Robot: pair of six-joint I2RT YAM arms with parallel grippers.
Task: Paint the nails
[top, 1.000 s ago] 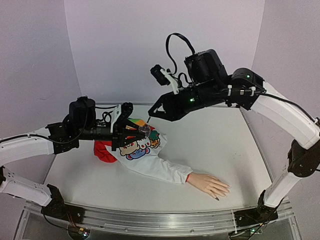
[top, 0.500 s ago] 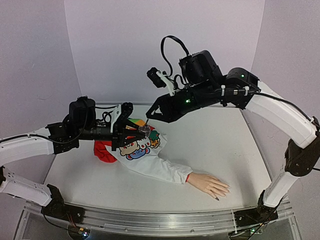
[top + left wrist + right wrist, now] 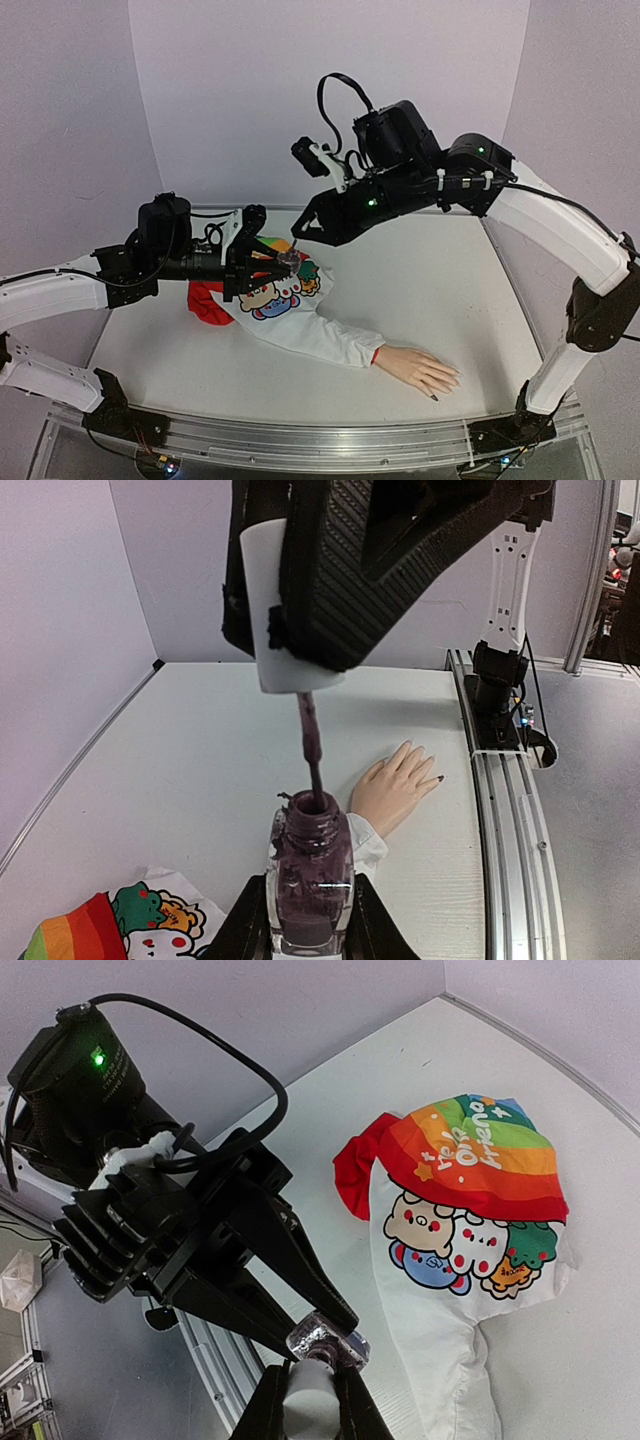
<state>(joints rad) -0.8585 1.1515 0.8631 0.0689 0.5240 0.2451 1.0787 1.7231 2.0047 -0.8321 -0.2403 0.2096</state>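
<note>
On the left, the left claw point(image 3: 268, 268) clamps the open bottle point(image 3: 310, 865), mostly full of dark purple polish. The right claw point(image 3: 300, 580), pinching the white cap point(image 3: 275, 630), has leaned slightly left, brush point(image 3: 312, 750) still dipped, so it's still loading up. The nails point(image 3: 434, 397) wait near-right on the tabletop point(image 3: 450, 290), 1 dark.

Bright, even light is cast from above, only soft shadows are thrown on the white table point(image 3: 430, 300), and a small glint is seen on the nail polish bottle point(image 3: 308, 880).
</note>
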